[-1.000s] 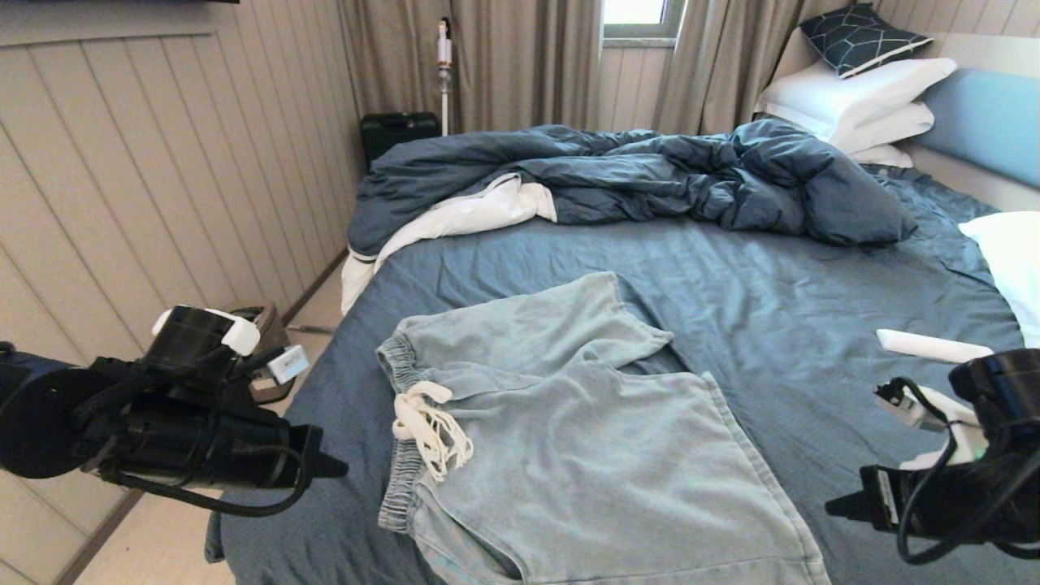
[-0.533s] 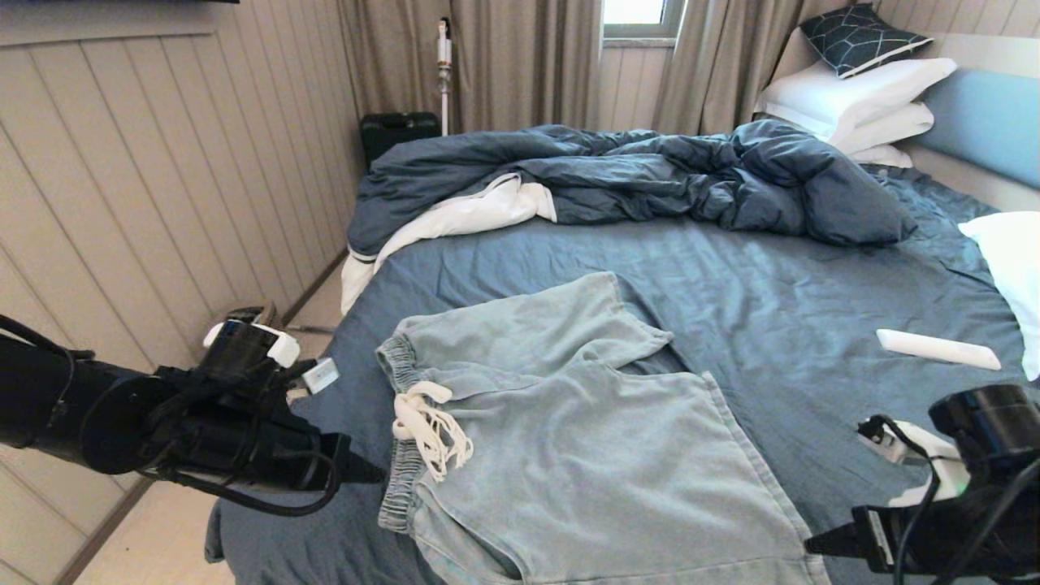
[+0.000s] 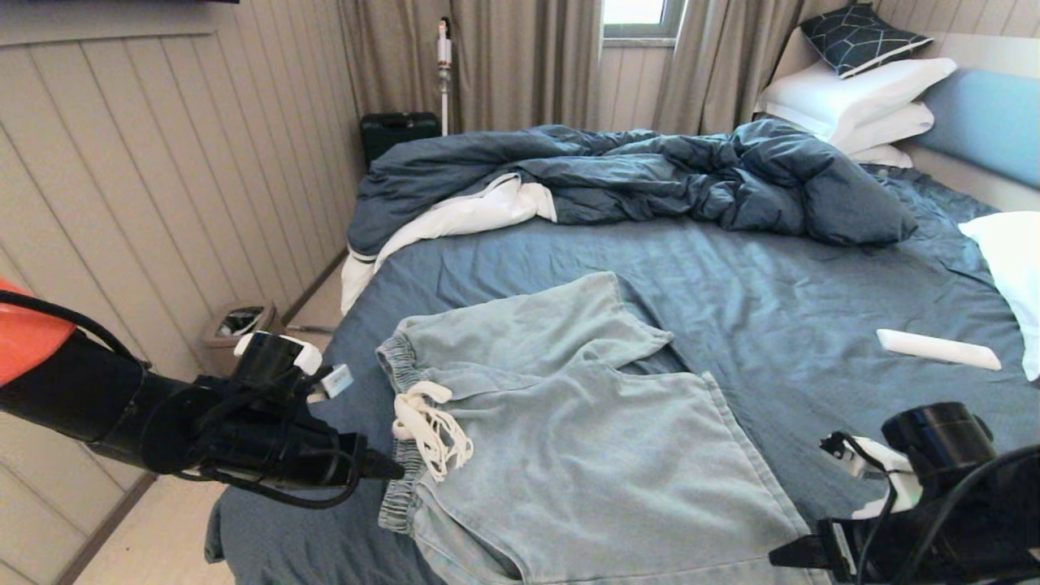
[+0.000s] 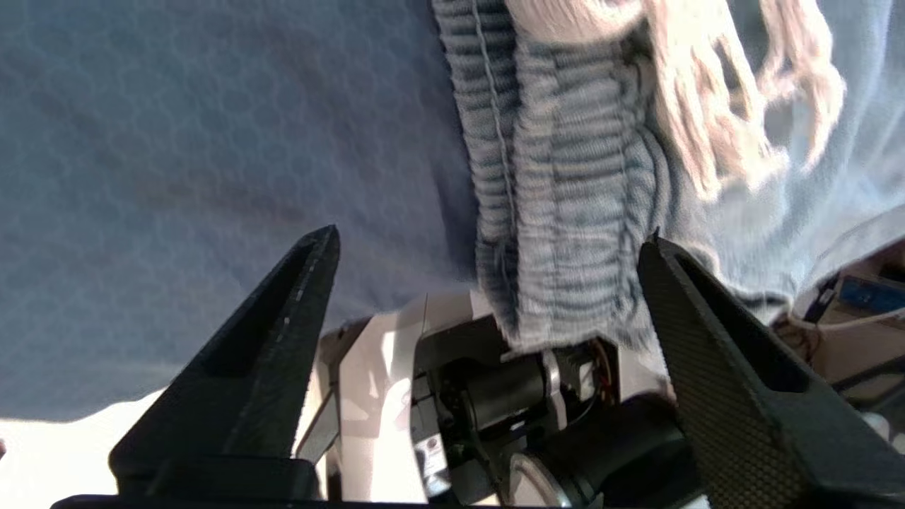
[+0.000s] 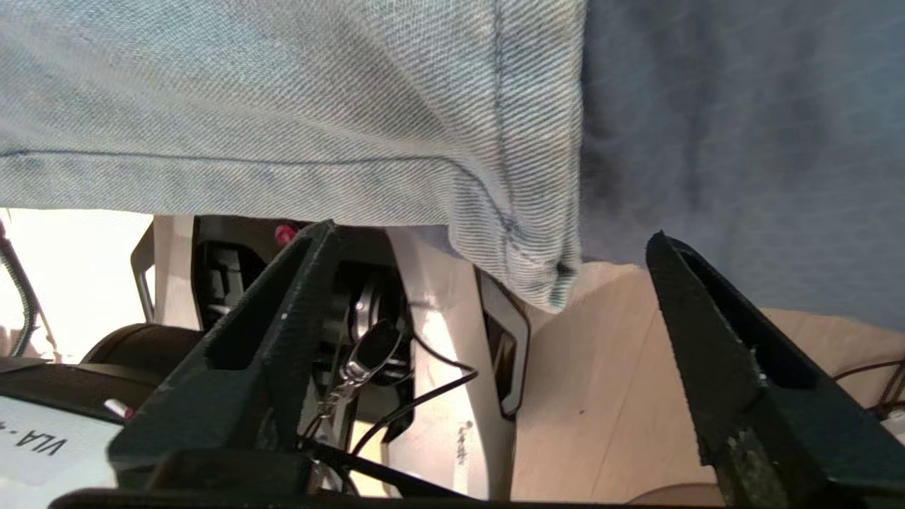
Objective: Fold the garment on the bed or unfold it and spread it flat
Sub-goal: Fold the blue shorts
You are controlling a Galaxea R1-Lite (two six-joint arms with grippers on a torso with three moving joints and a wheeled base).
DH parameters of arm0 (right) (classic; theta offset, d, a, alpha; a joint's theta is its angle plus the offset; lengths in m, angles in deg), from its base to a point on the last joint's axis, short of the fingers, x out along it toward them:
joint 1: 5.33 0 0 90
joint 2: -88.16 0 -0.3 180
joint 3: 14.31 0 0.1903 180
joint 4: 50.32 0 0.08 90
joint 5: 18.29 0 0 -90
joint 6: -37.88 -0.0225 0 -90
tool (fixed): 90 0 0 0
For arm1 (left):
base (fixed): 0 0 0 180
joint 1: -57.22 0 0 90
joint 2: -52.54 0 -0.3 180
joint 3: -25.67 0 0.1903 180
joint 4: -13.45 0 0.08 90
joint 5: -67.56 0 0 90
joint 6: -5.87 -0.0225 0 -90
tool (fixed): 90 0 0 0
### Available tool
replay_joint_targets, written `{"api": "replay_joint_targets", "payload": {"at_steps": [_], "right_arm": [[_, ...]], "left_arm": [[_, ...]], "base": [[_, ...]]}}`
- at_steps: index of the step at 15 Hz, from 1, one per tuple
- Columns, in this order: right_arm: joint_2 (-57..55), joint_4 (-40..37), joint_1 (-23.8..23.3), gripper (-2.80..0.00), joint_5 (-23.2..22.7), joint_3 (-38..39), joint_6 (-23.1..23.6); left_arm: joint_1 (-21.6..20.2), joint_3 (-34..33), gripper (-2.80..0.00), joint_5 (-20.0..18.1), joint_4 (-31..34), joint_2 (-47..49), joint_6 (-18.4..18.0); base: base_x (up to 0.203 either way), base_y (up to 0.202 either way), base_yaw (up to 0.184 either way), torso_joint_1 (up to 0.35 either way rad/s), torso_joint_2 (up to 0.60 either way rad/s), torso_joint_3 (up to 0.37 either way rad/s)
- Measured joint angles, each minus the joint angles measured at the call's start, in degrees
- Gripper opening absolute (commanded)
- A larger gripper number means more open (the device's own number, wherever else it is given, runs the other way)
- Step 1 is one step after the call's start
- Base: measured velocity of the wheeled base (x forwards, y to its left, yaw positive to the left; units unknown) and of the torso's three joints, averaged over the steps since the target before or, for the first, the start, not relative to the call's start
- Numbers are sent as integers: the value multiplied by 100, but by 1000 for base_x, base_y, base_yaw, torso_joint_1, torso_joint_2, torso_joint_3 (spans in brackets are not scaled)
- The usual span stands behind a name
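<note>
The garment (image 3: 569, 455), pale blue denim shorts, lies mostly flat on the near part of the bed (image 3: 812, 276), with one leg folded at the far side. Its gathered waistband (image 3: 398, 479) and white drawstring (image 3: 426, 422) face left. My left gripper (image 3: 394, 470) is at the near end of the waistband. In the left wrist view this gripper (image 4: 489, 240) stands open, the waistband (image 4: 565, 212) lying between its fingers, ungripped. My right gripper (image 3: 780, 556) is at the near right hem. In the right wrist view it (image 5: 491, 235) stands open, with the hem corner (image 5: 523, 261) hanging between its tips.
A crumpled dark blue duvet (image 3: 650, 171) lies across the far half of the bed. White pillows (image 3: 861, 97) are stacked at the headboard, and another pillow (image 3: 1016, 268) sits at the right edge. A white bar-shaped object (image 3: 934, 349) lies on the sheet. A bin (image 3: 236, 321) stands by the panelled wall.
Both arms have closed in on the shorts: the left moved right and down to the waistband, the right moved left and down to the hem corner. The shorts have not shifted.
</note>
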Motion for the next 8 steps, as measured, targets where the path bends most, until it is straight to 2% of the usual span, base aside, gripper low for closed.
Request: {"api": "replay_joint_targets", "payload": {"at_steps": [3,8], "right_arm": [[-67,1,119,0,-11,13,-38],[-99,6,143,0,-18,-19,-119]], "left_arm": [[113,-16,0,-16,-230,115,175],[595,-32,0,-45,-329,75,551]], "base": [[0,0,0,0,0,0],[0,0,0,0,0,0]]}}
